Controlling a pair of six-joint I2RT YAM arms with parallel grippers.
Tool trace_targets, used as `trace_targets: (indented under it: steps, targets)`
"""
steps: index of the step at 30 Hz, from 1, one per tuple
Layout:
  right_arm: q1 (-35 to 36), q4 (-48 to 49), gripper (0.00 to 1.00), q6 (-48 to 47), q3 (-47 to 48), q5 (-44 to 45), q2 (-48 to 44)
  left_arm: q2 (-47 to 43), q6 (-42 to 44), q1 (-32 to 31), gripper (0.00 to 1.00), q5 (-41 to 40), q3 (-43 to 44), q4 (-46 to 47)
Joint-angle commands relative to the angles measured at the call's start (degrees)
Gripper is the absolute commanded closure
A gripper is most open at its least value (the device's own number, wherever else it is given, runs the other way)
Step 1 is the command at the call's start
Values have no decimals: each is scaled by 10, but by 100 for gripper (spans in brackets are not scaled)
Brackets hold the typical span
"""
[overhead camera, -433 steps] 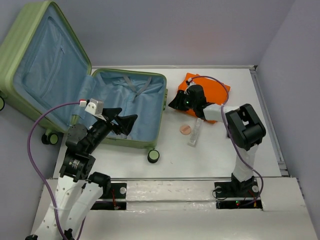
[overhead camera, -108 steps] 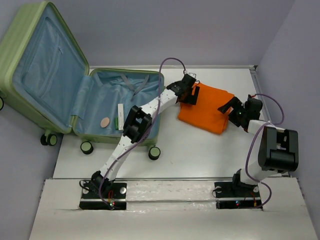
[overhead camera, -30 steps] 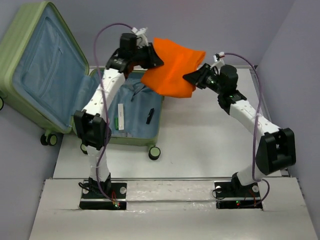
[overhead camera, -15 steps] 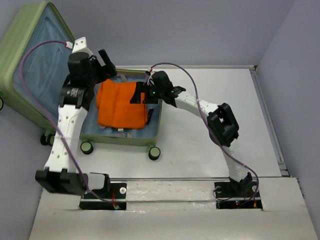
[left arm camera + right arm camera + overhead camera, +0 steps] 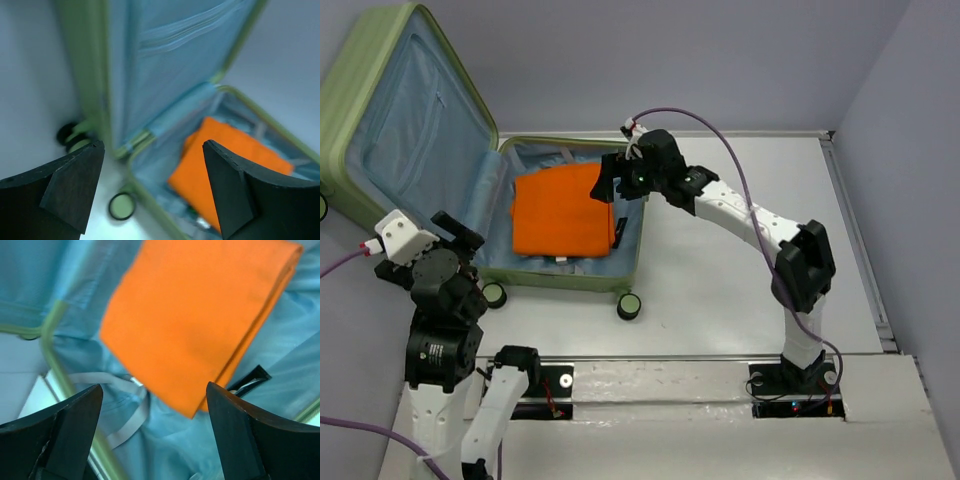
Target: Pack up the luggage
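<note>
1. Lying open on the desk [image 5: 740, 280], the luggage [image 5: 570, 281] is right under the right jaws and out in front of the left jaws.
2. Its lid stands up and leans back, on the side far from the right jaws.
3. An orange cloth [image 5: 563, 210] lies folded flat in the bottom half of the luggage, on the blue lining.
4. The right arm [image 5: 740, 210] reaches across the desk. The right jaws hang over the edge of the cloth nearest that arm.
5. The right jaws are open wide and hold nothing. The cloth shows below the gap between them.
6. A small black thing [image 5: 248, 379] lies on the lining just beside the cloth, under the right jaws. A grey strap [image 5: 125, 412] lies on the lining near it, also under those jaws.
7. The left arm [image 5: 440, 300] sits at the near corner of the luggage. The left jaws are outside the luggage, close to the low end of the lid.
8. The left jaws are open wide too, with nothing between them.
9. Ahead of the left jaws is the blue inside of the lid, and the orange cloth is farther ahead and lower down. A green wheel [image 5: 122, 206] of the luggage shows low down between them.
</note>
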Motion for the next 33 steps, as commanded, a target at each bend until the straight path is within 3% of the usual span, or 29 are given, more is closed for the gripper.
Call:
trace_targets:
  steps: [1,5,9,12,14,17,21,25,27,31,33]
  targets:
    - [7,74,11,-28,-60,-16,-113,-46,23,-8,8,-251,-65,30]
    - [7,93,6,-60,-135,-24,-159,-15,11,-8,4,-302,-88,53]
    - [7,95,2,-90,-195,-11,-187,73,46,6,3,-333,-89,110]
    - [1,94,2,-105,-241,11,-207,136,87,65,5,-269,-65,167]
    - [-11,96,1,-109,-257,15,-220,171,86,141,8,-233,-39,181]
    - [-18,98,1,-110,-276,14,-229,210,70,159,11,-203,-4,160]
    - [-18,102,2,-106,-280,40,-222,248,75,165,37,-202,41,161]
    - [-25,83,0,-78,-273,126,-180,261,102,164,43,-206,32,190]
    - [-31,74,0,-73,-265,138,-163,263,101,164,56,-199,26,195]
    - [-31,52,6,-74,-236,119,-115,262,105,164,81,-190,16,212]
    - [-31,52,18,-66,-233,95,-95,262,105,164,94,-181,16,211]
